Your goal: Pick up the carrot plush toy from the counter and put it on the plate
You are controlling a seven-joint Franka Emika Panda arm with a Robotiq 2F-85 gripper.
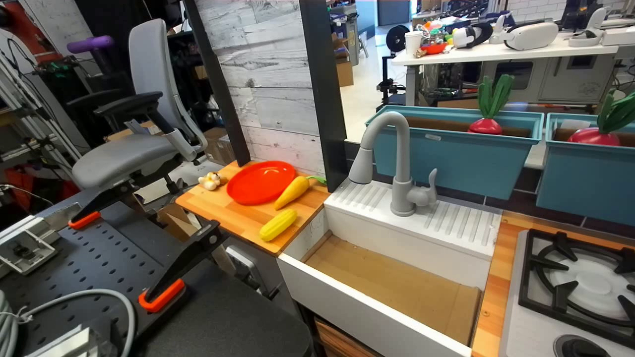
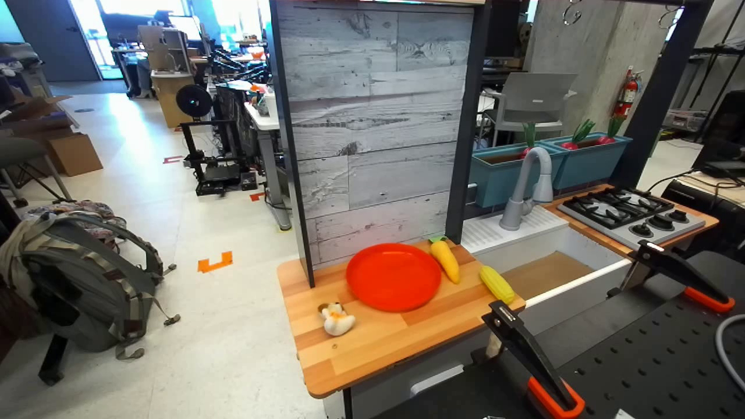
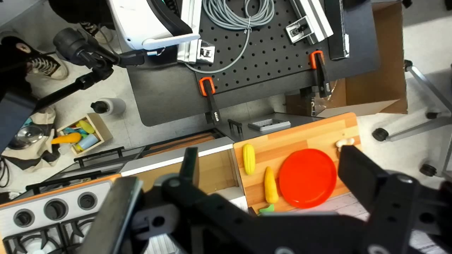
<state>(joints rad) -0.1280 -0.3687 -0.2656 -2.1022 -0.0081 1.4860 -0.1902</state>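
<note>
The carrot plush toy [image 1: 291,193] is yellow-orange with a green top and lies on the wooden counter, close beside the plate. It also shows in an exterior view [image 2: 446,263] and in the wrist view [image 3: 271,187]. The plate [image 1: 258,184] is a round red-orange dish with nothing on it, lying flat on the counter in both exterior views [image 2: 393,277] and in the wrist view [image 3: 307,178]. My gripper [image 3: 269,155] is wide open with nothing between its fingers, high above the counter. The carrot and plate show between the fingers. The gripper is out of both exterior views.
A yellow corn toy [image 1: 278,225] lies near the counter's sink side. A small white toy [image 2: 337,320] lies on the plate's opposite side. A wood-pattern panel [image 2: 378,128] stands behind the counter. A sink [image 1: 392,282] with a grey faucet [image 1: 401,163] adjoins. Clamps [image 2: 535,361] hold the black table.
</note>
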